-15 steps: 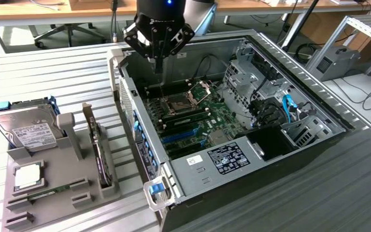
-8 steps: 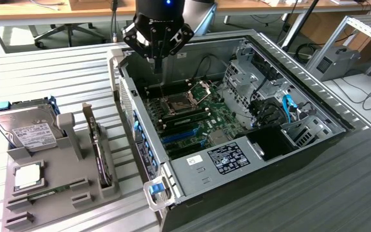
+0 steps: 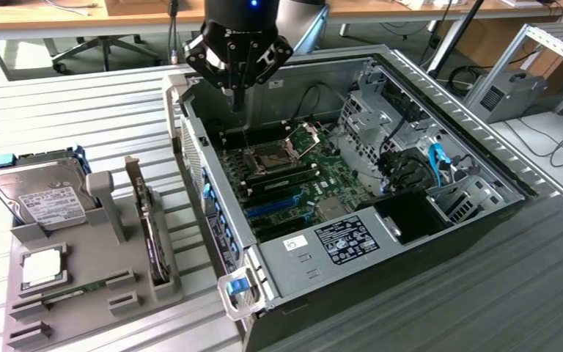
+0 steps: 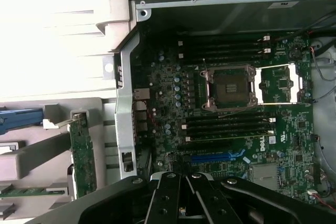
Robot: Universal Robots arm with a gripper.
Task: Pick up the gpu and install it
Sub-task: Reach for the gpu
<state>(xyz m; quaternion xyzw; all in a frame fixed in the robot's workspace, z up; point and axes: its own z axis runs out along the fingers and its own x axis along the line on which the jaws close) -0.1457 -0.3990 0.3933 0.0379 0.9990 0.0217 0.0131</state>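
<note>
The gpu [image 3: 149, 220] is a green card standing on edge in a slot of the grey holder tray [image 3: 115, 293], at the exterior view's left, beside the open computer case [image 3: 191, 147]. My gripper [image 3: 237, 99] hangs shut and empty over the case's far corner, above the motherboard [image 3: 292, 176] and well away from the gpu. In the wrist view the gpu [image 4: 83, 153] stands outside the case wall, and my gripper [image 4: 181, 192] shows its black fingers pressed together over the motherboard [image 4: 231, 129]. The blue expansion slots [image 3: 272, 207] are bare.
On the tray also sit a silver hard drive [image 3: 37, 192] in a blue frame, a processor chip [image 3: 42, 268] and a narrow memory strip [image 3: 67, 295]. The processor socket [image 4: 231, 87] stands open. Drive cages and cables [image 3: 409, 158] crowd the case's right side.
</note>
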